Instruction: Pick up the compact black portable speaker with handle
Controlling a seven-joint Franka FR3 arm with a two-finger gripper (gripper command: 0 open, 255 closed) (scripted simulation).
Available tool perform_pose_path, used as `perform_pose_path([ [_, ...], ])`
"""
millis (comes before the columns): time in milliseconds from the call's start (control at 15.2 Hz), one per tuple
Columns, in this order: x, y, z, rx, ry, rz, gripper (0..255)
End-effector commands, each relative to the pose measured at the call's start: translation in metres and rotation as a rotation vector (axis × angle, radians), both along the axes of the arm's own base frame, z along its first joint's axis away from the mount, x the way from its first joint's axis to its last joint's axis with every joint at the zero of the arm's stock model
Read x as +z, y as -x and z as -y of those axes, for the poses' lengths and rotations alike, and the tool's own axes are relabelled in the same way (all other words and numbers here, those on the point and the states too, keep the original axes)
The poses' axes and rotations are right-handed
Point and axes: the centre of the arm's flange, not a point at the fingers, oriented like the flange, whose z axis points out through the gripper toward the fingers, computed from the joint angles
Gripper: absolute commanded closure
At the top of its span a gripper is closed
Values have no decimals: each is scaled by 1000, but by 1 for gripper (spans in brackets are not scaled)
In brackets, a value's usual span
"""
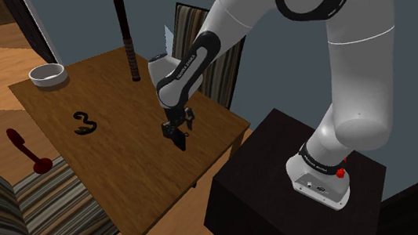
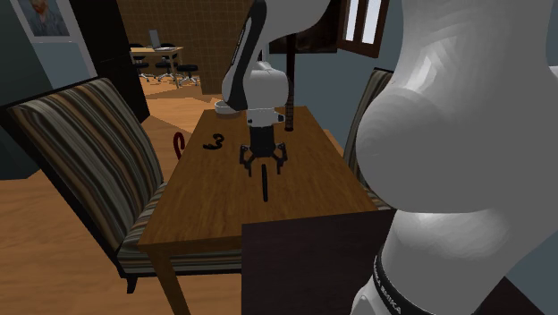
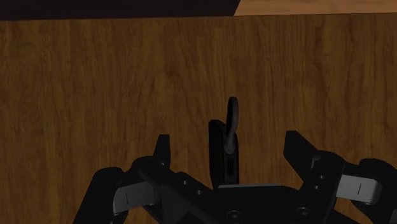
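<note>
1. Shoulder view:
   - My black two-finger gripper (image 1: 179,130) points down over the brown wooden table (image 1: 127,183), on the side nearer the black box stand (image 1: 268,178).
   - The thin black speaker with a loop handle (image 1: 181,144) shows as a dark sliver right under the gripper.
   - A round white bowl (image 1: 47,74) sits at the far corner.
   - A small black 3-shaped object (image 1: 84,123) lies between the bowl and the gripper, well apart from both.
   - A dark upright pole (image 1: 127,42) stands on the table near its back edge.
   - A red object (image 1: 25,148) is off the table at the view's left, by a striped upholstered chair (image 1: 19,210).

2. Second exterior view:
   - The gripper (image 2: 266,166) hangs over mid-table with its jaws spread wide.
   - The speaker (image 2: 266,186) is upright and seen edge-on, centred between the jaws.
   - Its lower end looks to be at the table top.
   - The 3-shaped object (image 2: 213,141) is further along the table, apart from the speaker.

3. Wrist view:
   - My fingers (image 3: 163,149) stand well apart, with the speaker (image 3: 224,153) in the middle.
   - Wood shows in the gap on each side, so neither finger touches it.
   - Its loop handle (image 3: 233,111) reaches past the fingertips.
   - State: released, gripping nothing; the speaker is bracketed but not held.
</note>
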Motion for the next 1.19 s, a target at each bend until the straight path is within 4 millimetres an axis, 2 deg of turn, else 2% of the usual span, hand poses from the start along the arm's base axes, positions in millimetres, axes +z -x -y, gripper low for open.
perform_pose_path([
  [0, -6, -2, 0, 0, 0, 1, 0],
  [66, -6, -2, 0, 0, 0, 1, 0],
  [132, -6, -2, 1, 0, 0, 1, 255],
  [726, -6, -2, 0, 0, 0, 1, 255],
  [1122, 26, -2, 0, 0, 0, 1, 255],
])
